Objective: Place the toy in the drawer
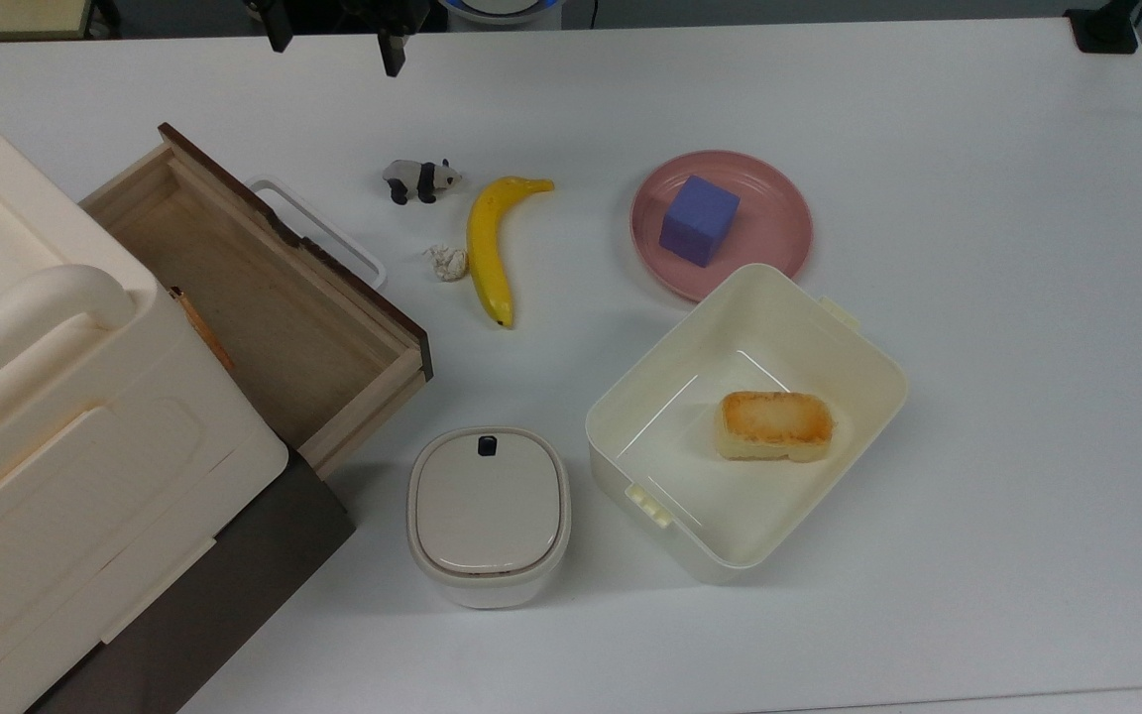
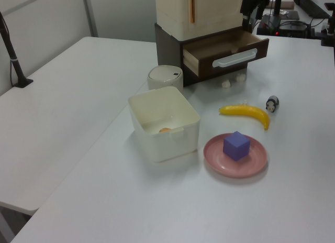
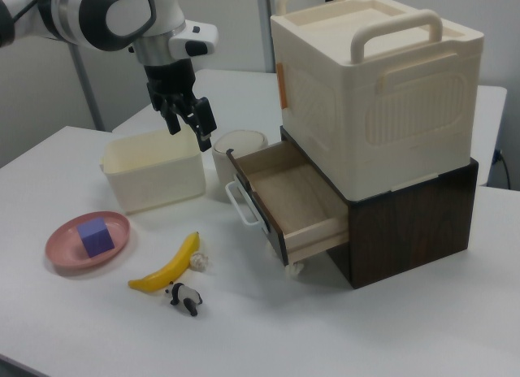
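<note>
The gripper [image 3: 188, 123] hangs high above the table [image 1: 977, 297] with its jaws apart and nothing between them; in the top view its fingertips [image 1: 391, 58] show at the far edge. The panda [image 1: 419, 179] stands on the table on all four legs, just left of the banana [image 1: 490, 243] tip in the top view and apart from it. The drawer [image 1: 264, 307] is pulled open and bare inside, its white handle [image 1: 318, 233] near the panda. A whitish wad [image 1: 448, 262] lies touching the banana. The purple cube [image 1: 698, 219] sits on the pink plate [image 1: 779, 223].
</note>
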Controlling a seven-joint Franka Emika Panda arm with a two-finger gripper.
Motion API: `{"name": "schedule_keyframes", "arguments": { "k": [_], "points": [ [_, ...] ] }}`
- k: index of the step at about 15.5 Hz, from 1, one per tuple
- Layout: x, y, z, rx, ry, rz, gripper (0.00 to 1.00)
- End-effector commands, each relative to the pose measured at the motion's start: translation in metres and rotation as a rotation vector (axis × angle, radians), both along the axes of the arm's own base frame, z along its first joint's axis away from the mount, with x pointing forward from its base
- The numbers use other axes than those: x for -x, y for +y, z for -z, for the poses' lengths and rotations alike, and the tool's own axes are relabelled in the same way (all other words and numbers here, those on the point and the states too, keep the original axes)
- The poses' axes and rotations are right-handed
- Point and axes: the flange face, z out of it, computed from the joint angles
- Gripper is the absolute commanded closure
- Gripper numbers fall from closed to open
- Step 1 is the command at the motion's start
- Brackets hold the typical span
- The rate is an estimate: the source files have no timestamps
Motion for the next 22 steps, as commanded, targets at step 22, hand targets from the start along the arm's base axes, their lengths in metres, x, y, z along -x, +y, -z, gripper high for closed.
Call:
{"name": "schedule_keyframes", "arguments": {
  "k": [22],
  "points": [
    [0.019, 0.076, 0.194, 0.155, 0.695, 0.428, 0.00]
  ]
}}
